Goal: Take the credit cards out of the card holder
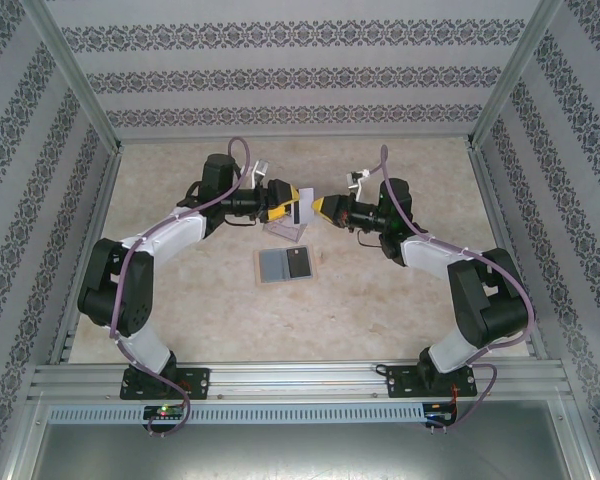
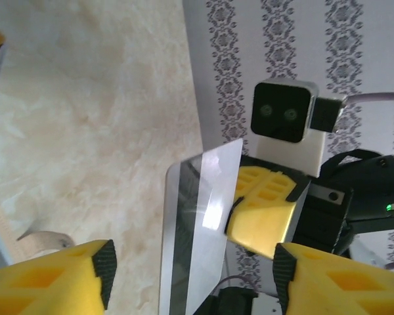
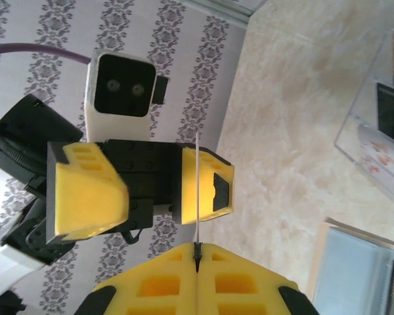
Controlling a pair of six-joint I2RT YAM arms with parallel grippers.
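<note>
The right claw (image 3: 197, 257) is clenched on a thin translucent card (image 2: 198, 223), held on edge above the middle of the surface (image 1: 360, 320). The left claw (image 2: 196, 275) is released, its jaws straddling that card. A clear tray (image 3: 379, 125) sits on the surface beneath them with cards inside. The grey-blue card holder lies just beside it, toward the near edge.

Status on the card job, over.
Right gripper shut on one thin card, midair. Left gripper open, fingers either side of it. Card holder and more cards lie on the table.
</note>
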